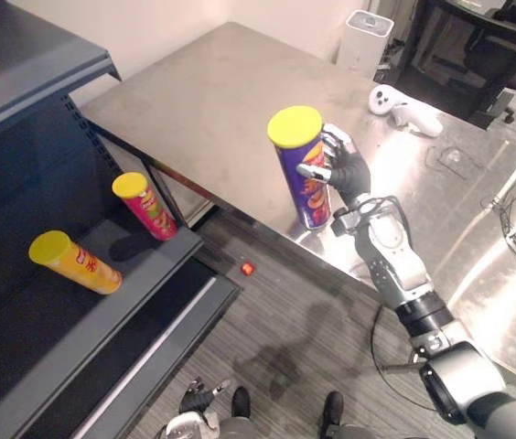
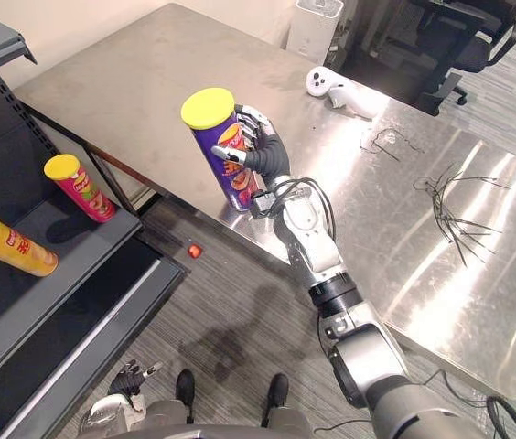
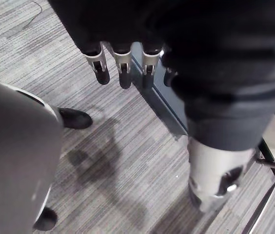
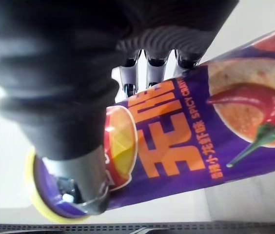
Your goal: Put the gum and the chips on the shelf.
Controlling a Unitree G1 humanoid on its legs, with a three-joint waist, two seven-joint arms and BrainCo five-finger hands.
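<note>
Chips can [image 1: 302,178] in my right hand [image 1: 348,169]: a tall purple tube with a yellow lid [image 1: 295,126], orange lettering down its side and a picture of a red chilli on it. My fingers [image 4: 147,66] curl round one side of it and my thumb [image 4: 81,185] presses the other. The can leans, lid toward the shelf [image 1: 148,274], with its base over the near edge of the steel worktop [image 1: 194,101]; whether the base touches the steel I cannot tell. On the dark shelf to my left are two more cans with yellow lids: a red tube [image 1: 148,208] standing near the shelf's front corner, and a yellow tube [image 1: 80,263] standing upright further along. My left hand [image 3: 124,73] hangs over the carpet [image 3: 127,161], fingers straight, holding nothing. A white controller [image 1: 403,108] lies on the worktop, well apart from the chips.
</note>
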